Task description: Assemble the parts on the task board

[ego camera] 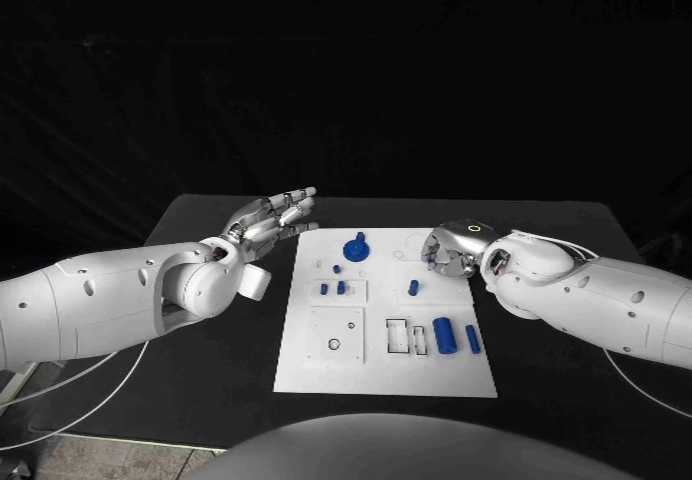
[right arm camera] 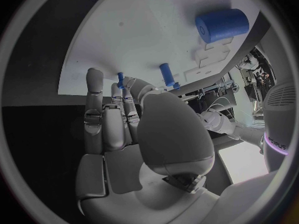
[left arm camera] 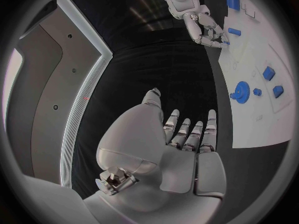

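The white task board [ego camera: 378, 372] lies in the middle of the black table. On it are a blue gear-like part [ego camera: 356, 247], several small blue pegs [ego camera: 340, 288] and two blue cylinders [ego camera: 446, 335]. My right hand [ego camera: 454, 250] hangs over the board's far right edge, fingers pointing down at it. Its thumb and a finger [right arm camera: 94, 92] meet on a small blue peg [right arm camera: 120, 77]; whether that peg stands in the board I cannot tell. My left hand [ego camera: 271, 218] floats off the board's far left corner, palm bare and fingers spread [left arm camera: 187, 134].
Bare black table [ego camera: 216, 380] runs along both sides of the board and in front of it. A larger blue cylinder [right arm camera: 221, 25] and another peg [right arm camera: 167, 73] lie near my right hand. Black-outlined slots [ego camera: 405, 337] mark the board's near half.
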Robot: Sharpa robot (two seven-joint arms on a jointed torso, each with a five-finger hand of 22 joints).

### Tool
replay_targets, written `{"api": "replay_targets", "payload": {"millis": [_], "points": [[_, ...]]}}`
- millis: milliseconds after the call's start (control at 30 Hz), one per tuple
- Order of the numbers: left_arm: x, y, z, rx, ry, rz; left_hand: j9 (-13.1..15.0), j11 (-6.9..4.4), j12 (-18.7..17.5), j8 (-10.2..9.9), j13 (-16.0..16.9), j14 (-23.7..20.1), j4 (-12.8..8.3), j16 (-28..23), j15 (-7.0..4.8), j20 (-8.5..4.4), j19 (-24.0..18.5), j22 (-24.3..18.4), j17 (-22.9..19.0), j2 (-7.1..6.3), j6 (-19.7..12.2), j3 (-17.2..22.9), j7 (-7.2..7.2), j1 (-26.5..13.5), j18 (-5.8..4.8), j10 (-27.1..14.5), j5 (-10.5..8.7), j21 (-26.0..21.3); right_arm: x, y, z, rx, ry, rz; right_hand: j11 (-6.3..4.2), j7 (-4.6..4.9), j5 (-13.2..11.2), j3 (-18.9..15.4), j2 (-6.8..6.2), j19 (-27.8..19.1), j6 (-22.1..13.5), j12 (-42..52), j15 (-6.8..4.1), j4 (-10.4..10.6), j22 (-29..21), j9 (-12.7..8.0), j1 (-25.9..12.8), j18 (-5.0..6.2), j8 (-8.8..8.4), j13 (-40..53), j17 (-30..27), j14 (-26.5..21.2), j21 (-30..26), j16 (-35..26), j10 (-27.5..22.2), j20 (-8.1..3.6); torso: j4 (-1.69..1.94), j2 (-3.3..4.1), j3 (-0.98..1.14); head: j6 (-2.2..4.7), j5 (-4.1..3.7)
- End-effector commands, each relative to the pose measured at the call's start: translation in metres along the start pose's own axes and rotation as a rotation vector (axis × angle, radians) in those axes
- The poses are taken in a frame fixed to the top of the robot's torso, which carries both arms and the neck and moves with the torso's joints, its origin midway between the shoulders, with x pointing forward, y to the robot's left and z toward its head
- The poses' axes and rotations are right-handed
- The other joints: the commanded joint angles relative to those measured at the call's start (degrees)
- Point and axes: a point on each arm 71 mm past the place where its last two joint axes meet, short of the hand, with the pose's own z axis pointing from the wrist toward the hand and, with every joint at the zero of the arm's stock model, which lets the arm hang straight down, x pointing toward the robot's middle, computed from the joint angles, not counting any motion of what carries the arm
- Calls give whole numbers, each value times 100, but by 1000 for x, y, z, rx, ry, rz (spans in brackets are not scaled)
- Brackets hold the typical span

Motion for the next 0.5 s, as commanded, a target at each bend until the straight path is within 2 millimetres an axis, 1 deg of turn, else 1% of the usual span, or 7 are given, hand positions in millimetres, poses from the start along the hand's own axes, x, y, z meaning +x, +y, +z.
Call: {"api": "replay_targets", "payload": {"millis": [33,167,233,300,400,500], "points": [[3,0,1,4,31,-1,6,29,47,42,8,43,-24,45,-1,-18,46,7,6,-5,23,-23,1,58,-102,40,25,30,-14,1,-1,-5,-51,-6,-84,17,-6,-9,-5,-31,11,16,7,-40,17,7,33,-5,4,-2,9,-28,23,-14,131,-23,3,0,-2,1,15],[4,1,1,1,35,-1,5,43,74,49,11,60,-33,63,6,-18,70,15,9,0,21,-25,1,78,-108,50,47,38,-35,4,-5,-13,-84,16,-88,15,-10,-17,-9,-34,9,15,5,-39,29,6,26,-4,-2,-8,11,-27,27,-13,155,-24,5,-1,-3,1,33],[4,1,2,0,36,-1,5,52,88,52,13,65,-37,68,8,-19,78,15,9,1,21,-26,1,86,-111,56,55,40,-39,5,-6,-17,-90,23,-89,15,-12,-20,-9,-35,5,14,4,-38,34,5,24,-4,-7,-10,9,-27,28,-14,164,-24,6,-3,-3,1,36],[5,1,2,-2,39,-2,5,52,88,52,13,65,-37,68,8,-19,78,15,9,1,21,-26,1,86,-111,56,55,40,-46,10,-10,-29,-99,45,-90,15,-12,-21,-10,-36,3,14,4,-38,36,4,25,-4,-9,-11,8,-28,29,-14,168,-24,7,-5,-4,1,57],[6,1,2,-3,43,-1,4,69,108,55,15,72,-42,77,11,-19,90,14,10,3,16,-28,-1,96,-115,65,65,44,-50,22,-15,-56,-98,75,-92,15,-9,-20,-10,-39,-9,11,2,-44,45,0,31,-3,-20,-16,10,-27,32,-13,181,-25,7,-2,-3,1,87],[7,2,3,-4,47,-1,4,69,108,55,15,72,-42,77,11,-19,90,14,10,3,16,-28,-1,96,-115,65,65,44,-51,40,-21,-97,-71,100,-91,22,-2,-19,-19,-45,-51,-4,-1,-58,69,-15,44,-2,-57,-31,-2,-30,39,-19,199,-27,8,1,-1,1,123]]}}
